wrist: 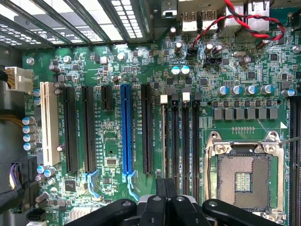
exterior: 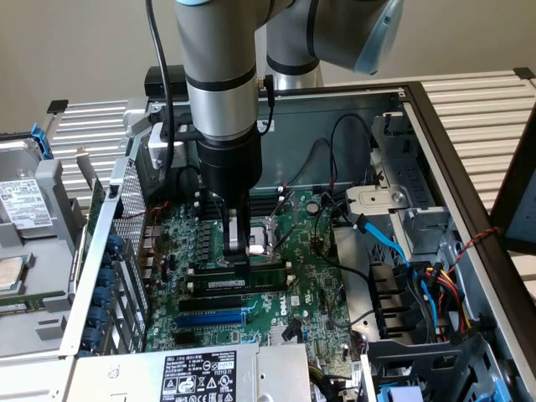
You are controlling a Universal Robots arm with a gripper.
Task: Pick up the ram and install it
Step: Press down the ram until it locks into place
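Ram sits edge-down in a memory slot on the motherboard, long axis running exterior view's left–right, parallel to the blue expansion slot nearby. Gripper is clenched, pads pressing at about the stick's middle from above. Est. pick done, seating underway; can't tell if end clips are latched.

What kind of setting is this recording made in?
Probably a computer repair or assembly bench: an opened desktop PC case lies on its side, its green motherboard exposed, on a slatted metal surface.
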